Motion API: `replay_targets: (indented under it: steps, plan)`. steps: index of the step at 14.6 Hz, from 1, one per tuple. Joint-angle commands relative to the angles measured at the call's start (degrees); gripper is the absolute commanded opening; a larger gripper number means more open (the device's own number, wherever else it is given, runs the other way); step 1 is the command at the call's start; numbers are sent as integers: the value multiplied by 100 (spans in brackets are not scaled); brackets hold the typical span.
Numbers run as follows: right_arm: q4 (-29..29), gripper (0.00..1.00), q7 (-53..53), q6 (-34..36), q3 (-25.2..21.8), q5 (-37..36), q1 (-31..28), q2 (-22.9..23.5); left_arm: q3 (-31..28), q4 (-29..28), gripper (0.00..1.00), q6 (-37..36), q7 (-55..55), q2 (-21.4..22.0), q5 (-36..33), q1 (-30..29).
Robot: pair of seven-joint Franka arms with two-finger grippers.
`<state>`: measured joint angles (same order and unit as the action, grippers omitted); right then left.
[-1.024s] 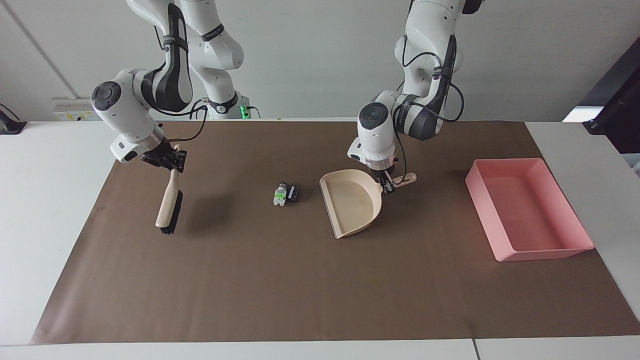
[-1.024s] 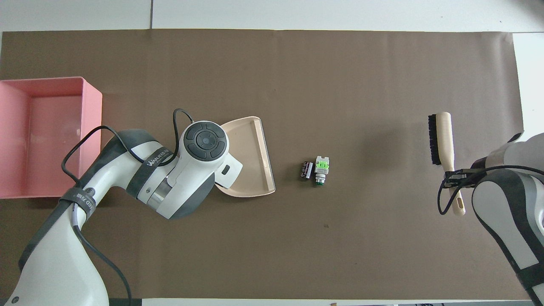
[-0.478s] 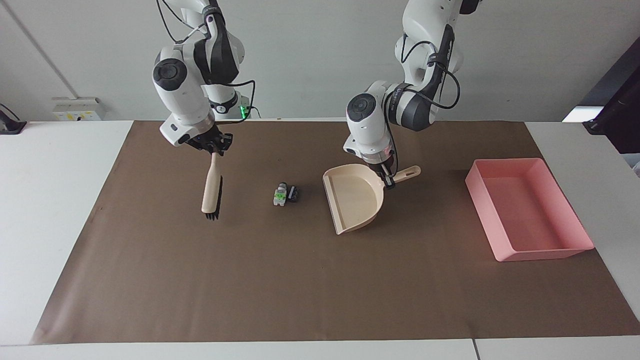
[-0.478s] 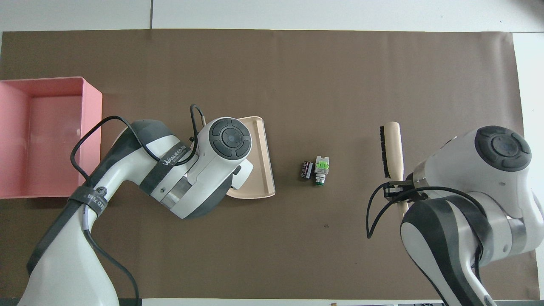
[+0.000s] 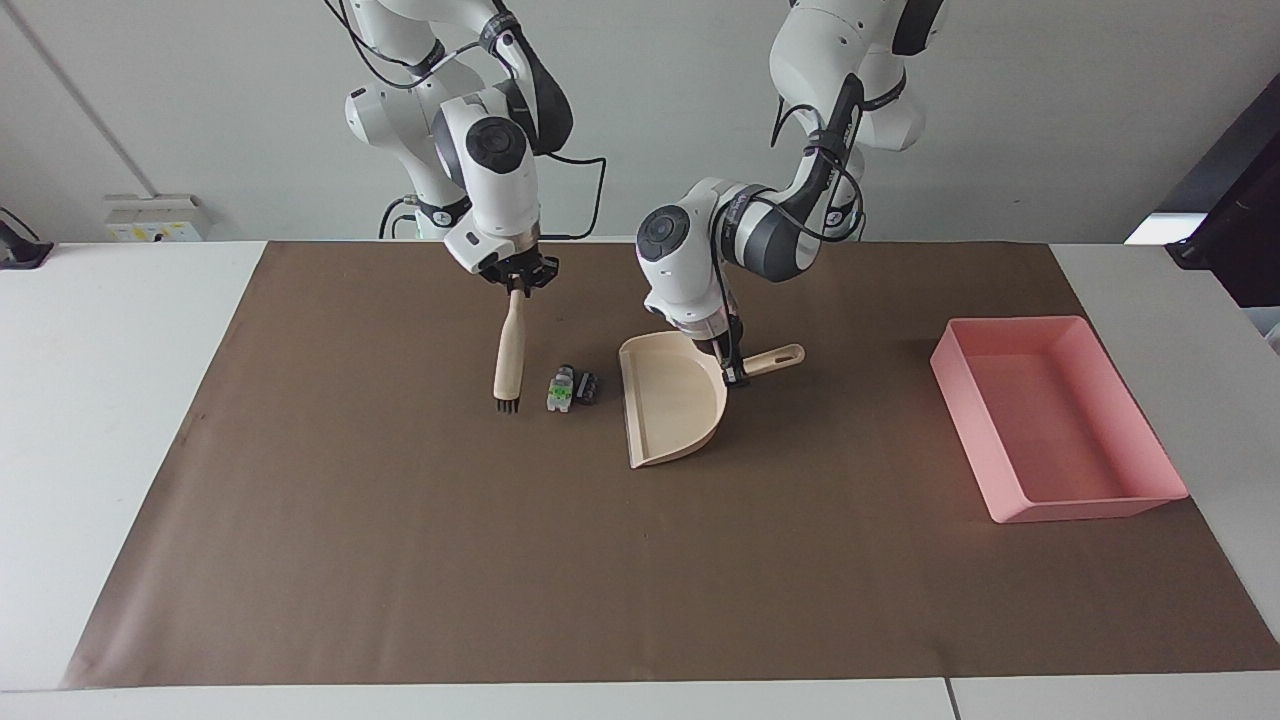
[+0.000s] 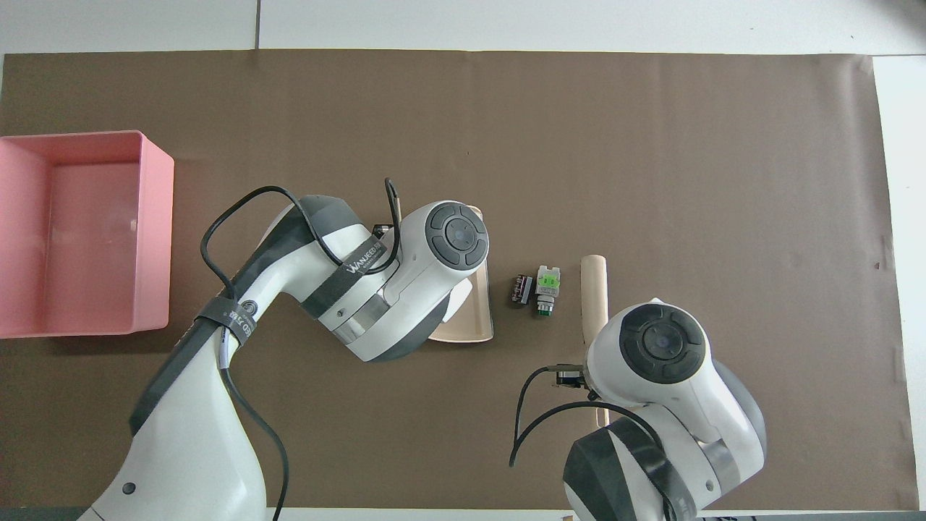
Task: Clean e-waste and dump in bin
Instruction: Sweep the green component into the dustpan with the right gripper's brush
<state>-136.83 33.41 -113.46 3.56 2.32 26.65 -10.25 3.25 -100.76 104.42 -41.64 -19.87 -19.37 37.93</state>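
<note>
Dustpan (image 6: 479, 318) mostly under left arm, seemingly.

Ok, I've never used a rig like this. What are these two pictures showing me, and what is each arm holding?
You see two robot arms at one table, each ending in two fingers. One picture looks across the table at the robots. The other looks down from above their own end, so its sides match the arms' own.

A brown mat covers the table. The right gripper is shut on the handle of a brush, which hangs bristles down beside the e-waste: two small bits lying together on the mat. The left gripper is shut on the handle of a beige dustpan, whose open mouth faces those bits. The bin, a pink tray, sits toward the left arm's end and looks empty.
</note>
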Motion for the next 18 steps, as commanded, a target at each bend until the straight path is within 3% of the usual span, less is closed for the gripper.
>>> replay_targets:
  steps: [1, 5, 11, 16, 18]
  plan:
    - [-54, 0, 148, -307, -31, -109, 103, 181, -71, 154, 0, -115, -81, -96, -102, 101]
    - [-54, 0, 156, -518, -31, -118, 173, 374, -62, 84, 0, -149, -55, -88, -102, 136]
    - [183, 0, 341, -1210, 5, 127, 788, 901, -62, -110, 0, -150, -72, -26, -102, 250]
    - [788, 0, 42, -1538, 5, 2023, 938, 1226, -62, -180, 0, -97, -46, -8, -102, 242]
    - [1166, 0, 165, -1460, 5, 2290, 956, 1350, -53, -180, 0, -62, -46, 0, -93, 198]
